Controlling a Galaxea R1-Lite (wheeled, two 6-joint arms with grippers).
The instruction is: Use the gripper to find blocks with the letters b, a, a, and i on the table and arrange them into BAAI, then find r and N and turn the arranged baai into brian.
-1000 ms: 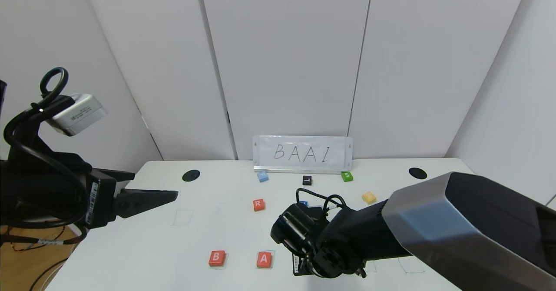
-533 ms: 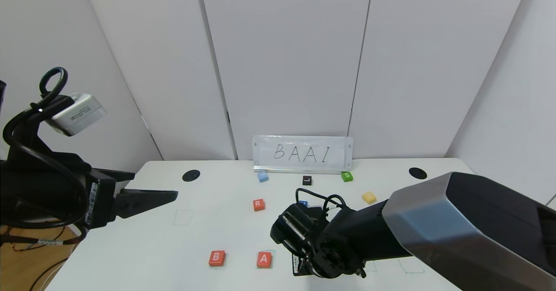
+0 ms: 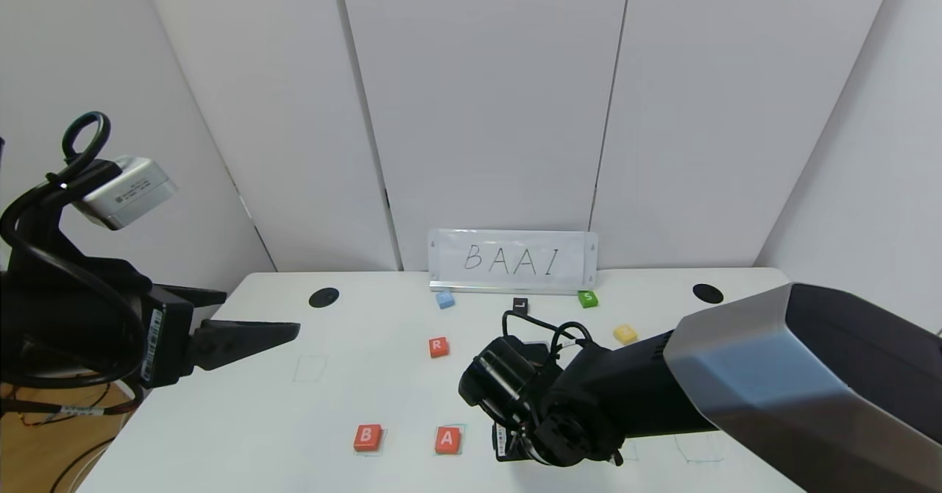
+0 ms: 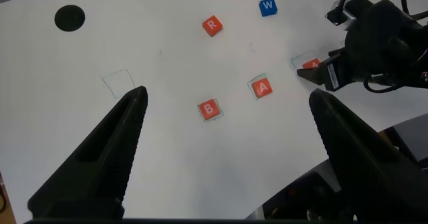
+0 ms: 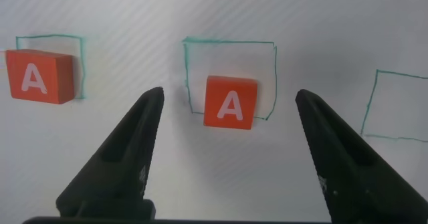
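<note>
On the white table (image 3: 331, 405), the orange-red B block (image 3: 367, 437) and an A block (image 3: 447, 439) lie side by side near the front edge, each in a green drawn square. My right gripper (image 5: 229, 93) is open and hovers over the second A block (image 5: 230, 101), which lies apart from both fingers in its own square, beside the first A (image 5: 38, 76). My right arm hides this second A in the head view. The R block (image 3: 438, 346) lies farther back. My left gripper (image 3: 250, 335) is open, held high at the table's left. The purple I block is out of view.
A BAAI sign (image 3: 513, 260) stands at the back edge. In front of it lie a light blue block (image 3: 444, 299), a black L block (image 3: 520, 304), a green S block (image 3: 587, 299) and a yellow block (image 3: 625, 333). A blue W block (image 4: 267, 7) lies near R.
My right arm has shifted only slightly and now covers the blue W block in the head view. My left arm has barely shifted. No block has moved.
</note>
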